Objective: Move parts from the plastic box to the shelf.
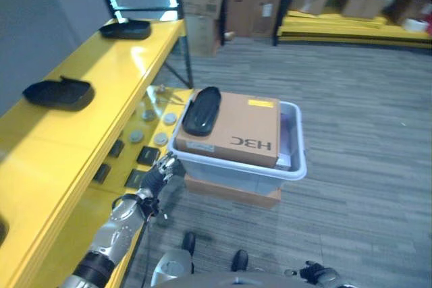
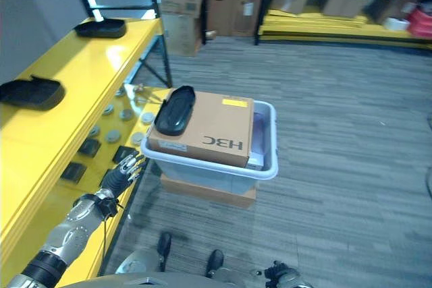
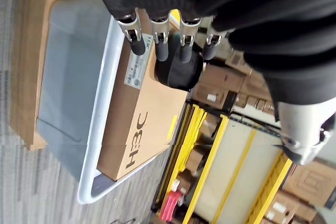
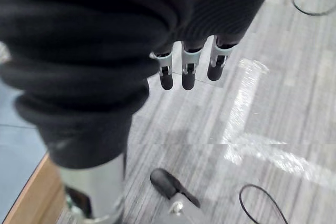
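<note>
Nearest, down low by the floor: right robot hand [image 4: 188, 71], fingers straight and loose, holding nothing, just resting. A bit farther out: left robot hand [image 1: 159, 175], also loose and empty, fingers straight, stretched toward the near corner of the plastic box [image 1: 298, 166] but not touching it. Right past those fingertips: a brown cardboard box [image 1: 239, 131] sitting in the plastic box, and on top of it, at the end closest to the left robot hand, one long black part [image 1: 202, 110] lying flat. Under the plastic box, a flat brown box [image 1: 231, 192] on the floor. Beside the left robot hand, on its outer side: the yellow shelf [image 1: 108, 75], with two more black parts [image 1: 59, 92] already lying on its top board, one nearer and one far beyond. Looks like the reaching step for the next part. Next: lift the left robot hand up over the rim, wrap the fingers round the black part, pick it up, then swing it sideways to a bare spot on the shelf. Careful not to bump the rim or push the part off.
</note>
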